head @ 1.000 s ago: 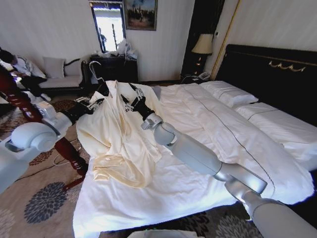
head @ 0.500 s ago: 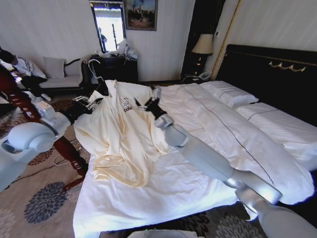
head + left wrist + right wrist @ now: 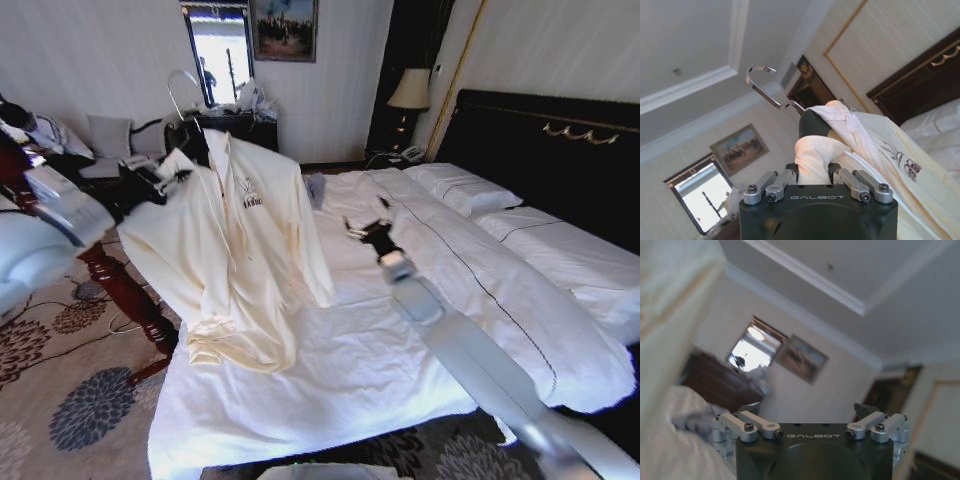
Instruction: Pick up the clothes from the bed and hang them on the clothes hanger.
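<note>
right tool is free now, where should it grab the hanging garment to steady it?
Probably the clothes at the free side edge facing the bed, about mid-height, coming in sideways from over the bed. That edge hangs straight and exposed beside the open right tool; the left tool already pinches the shoulder near the clothes hanger.

The bed (image 3: 330, 390) (white-sheeted) bears pillows (image 3: 470, 190); the clothes' (image 3: 235, 250) hem.

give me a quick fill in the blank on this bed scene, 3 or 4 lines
1. The left end effector is shut on the ____ shoulder of the clothes.
2. The clothes hanger has a ____ hook.
3. The right end effector hovers open above the ____.
4. The headboard of the bed is ____.

Missing words: cream; silver; bed; black
</note>
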Robot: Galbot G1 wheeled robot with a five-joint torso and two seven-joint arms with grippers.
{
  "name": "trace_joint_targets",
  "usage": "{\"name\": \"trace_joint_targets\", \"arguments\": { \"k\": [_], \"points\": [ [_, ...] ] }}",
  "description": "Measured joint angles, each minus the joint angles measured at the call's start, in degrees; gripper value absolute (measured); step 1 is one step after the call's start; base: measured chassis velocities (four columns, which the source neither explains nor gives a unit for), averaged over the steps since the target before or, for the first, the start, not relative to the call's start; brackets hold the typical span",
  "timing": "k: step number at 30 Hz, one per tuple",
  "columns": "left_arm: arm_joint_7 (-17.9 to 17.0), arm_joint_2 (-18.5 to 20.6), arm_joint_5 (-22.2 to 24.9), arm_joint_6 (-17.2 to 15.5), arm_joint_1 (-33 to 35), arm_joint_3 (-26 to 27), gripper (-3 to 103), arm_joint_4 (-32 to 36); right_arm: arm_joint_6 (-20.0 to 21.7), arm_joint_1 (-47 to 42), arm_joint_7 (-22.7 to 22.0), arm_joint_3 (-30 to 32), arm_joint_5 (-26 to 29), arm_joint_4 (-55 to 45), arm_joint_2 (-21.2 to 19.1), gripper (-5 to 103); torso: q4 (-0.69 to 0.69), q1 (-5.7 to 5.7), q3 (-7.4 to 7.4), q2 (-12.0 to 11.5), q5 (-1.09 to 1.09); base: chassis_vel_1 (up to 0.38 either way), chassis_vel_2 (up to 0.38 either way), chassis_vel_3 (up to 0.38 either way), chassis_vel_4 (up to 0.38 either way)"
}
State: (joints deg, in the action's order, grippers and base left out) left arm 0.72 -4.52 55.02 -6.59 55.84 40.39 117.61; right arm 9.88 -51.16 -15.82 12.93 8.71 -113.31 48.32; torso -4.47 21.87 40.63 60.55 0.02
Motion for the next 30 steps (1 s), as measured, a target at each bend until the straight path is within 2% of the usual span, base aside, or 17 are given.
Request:
{"name": "trace_joint_targets", "arguments": {
  "k": [1, 2, 3, 5, 6, 7, 9, 10, 13, 14, 18, 22, 27, 30],
  "points": [
    [0.0, 0.3, 0.3, -0.1, 0.0, 0.5, 26, 0.0, 0.1, -1.9, 0.0, 2.1, 0.6, -1.0, -0.5, 100, 0.0, 0.0, 0.0, 0.0, 0.01, 0.0, 0.0, 0.0, 0.0],
    [0.2, 1.3, 0.8, -0.2, -0.4, 1.2, 26, -0.2, 0.5, -6.6, -0.2, 7.4, 2.9, -3.7, -1.3, 100, 0.01, 0.0, -0.01, 0.0, -0.02, 0.0, 0.0, 0.0, 0.0],
    [0.2, 1.3, 0.8, -0.2, -0.4, 1.2, 26, -0.2, 0.5, -6.6, -0.2, 7.4, 2.9, -3.7, -1.3, 100, 0.01, 0.0, -0.01, 0.0, -0.02, 0.0, 0.0, 0.0, 0.0],
    [0.6, 2.7, 1.3, -0.2, -1.5, 1.5, 26, -0.5, 1.3, -11.6, -0.4, 12.4, 6.9, -6.3, -1.6, 100, 0.0, 0.0, -0.01, 0.0, -0.01, 0.0, 0.0, 0.0, 0.0],
    [0.9, 3.9, 1.8, -0.1, -2.8, 1.6, 26, -0.7, 1.8, -15.0, -0.5, 15.8, 10.5, -8.1, -1.4, 100, 0.01, 0.0, -0.01, 0.0, -0.01, 0.0, 0.0, 0.0, 0.0],
    [0.9, 3.9, 1.8, -0.1, -2.8, 1.6, 26, -0.7, 1.8, -15.0, -0.5, 15.8, 10.5, -8.1, -1.4, 100, 0.01, 0.0, -0.01, 0.0, -0.01, 0.0, 0.0, 0.0, 0.0],
    [1.3, 6.0, 2.3, 0.4, -6.1, 0.9, 26, -1.1, 2.8, -21.3, -0.5, 20.5, 17.6, -11.3, -0.8, 100, 0.03, 0.0, -0.01, 0.0, 0.01, 0.0, 0.0, 0.0, 0.0],
    [1.3, 6.0, 2.3, 0.4, -6.1, 0.9, 26, -1.1, 2.8, -21.3, -0.5, 20.5, 17.6, -11.3, -0.8, 100, 0.03, 0.0, -0.01, 0.0, 0.01, 0.0, 0.0, 0.0, 0.0],
    [1.8, 8.1, 3.0, 1.1, -8.9, 0.0, 26, -1.5, 3.3, -28.5, 1.5, 25.7, 23.1, -15.2, -0.5, 100, 0.03, -0.01, -0.01, 0.0, 0.01, 0.0, 0.0, 0.0, 0.0],
    [1.8, 8.1, 3.0, 1.1, -8.9, 0.0, 26, -1.5, 3.3, -28.5, 1.5, 25.7, 23.1, -15.2, -0.5, 100, 0.03, -0.01, -0.01, 0.0, 0.01, 0.0, 0.0, 0.0, 0.0],
    [2.2, 9.3, 3.2, 2.4, -10.8, -1.1, 26, -2.2, 1.8, -39.4, 6.6, 32.6, 26.1, -19.7, 0.8, 100, 0.01, -0.01, -0.02, 0.0, -0.02, 0.0, 0.0, 0.0, 0.0],
    [2.3, 9.3, 2.7, 2.8, -11.4, -1.5, 26, -3.1, 1.6, -45.2, 9.2, 34.8, 25.7, -21.7, 2.2, 100, -0.01, -0.01, -0.01, 0.0, -0.02, 0.0, 0.0, 0.0, 0.0],
    [2.6, 10.8, 2.7, 3.7, -13.8, -2.9, 26, -4.1, 1.7, -46.0, 9.7, 35.0, 25.2, -22.1, 2.5, 100, 0.04, 0.01, 0.0, 0.0, -0.02, 0.0, 0.0, 0.0, 0.0],
    [2.8, 11.6, 2.9, 4.3, -14.9, -3.6, 26, -4.7, 1.7, -45.9, 9.7, 35.0, 25.1, -22.0, 2.5, 100, 0.03, 0.01, 0.0, 0.0, -0.01, 0.0, 0.0, 0.0, 0.0]
  ]
}}
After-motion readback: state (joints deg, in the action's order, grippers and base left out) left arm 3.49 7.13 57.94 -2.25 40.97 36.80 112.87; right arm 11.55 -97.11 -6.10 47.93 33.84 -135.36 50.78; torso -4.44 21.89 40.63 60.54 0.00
